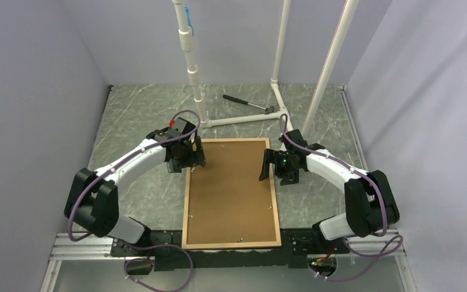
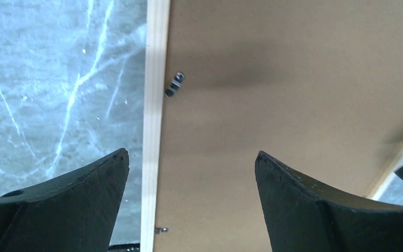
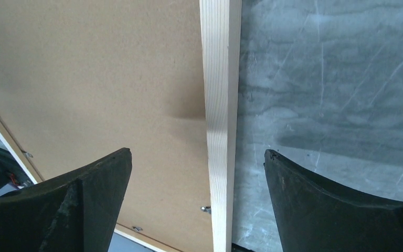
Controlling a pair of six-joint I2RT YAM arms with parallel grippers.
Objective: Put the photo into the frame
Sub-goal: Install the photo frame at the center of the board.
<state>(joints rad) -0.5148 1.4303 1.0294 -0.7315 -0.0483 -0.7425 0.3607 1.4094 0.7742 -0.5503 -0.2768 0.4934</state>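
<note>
Surface: grey marble-patterned desk (image 1: 140, 121), closed in by plain lavender walls (image 1: 30, 91). White plastic pipe stand (image 1: 193, 67) rises at the far edge. A small black-handled hammer (image 1: 247, 104) lies beside its foot. Aluminium rail (image 1: 79, 246) runs along the near edge, where the arm bases sit.

Hard to make out: the photo shows in no view. Inside the frame only a plain brown board is visible. Both wrist views are partly blocked by their own dark fingers.

Holder and contents: the thin light-wood rectangular frame (image 1: 186, 207) lies flat at the desk's near middle, its short side reaching the near edge. The brown fibreboard backing (image 1: 231, 188) fills it. Small metal clips (image 2: 175, 84) sit along the inner edge.

Left arm (image 1: 134, 159): left jaws spread wide and released, straddling the frame's left rail (image 2: 155, 105) near its far left corner, gripping nothing.

Right arm (image 1: 334, 167): right jaws likewise released, spanning the right rail (image 3: 220, 105) towards the far right corner, empty.
</note>
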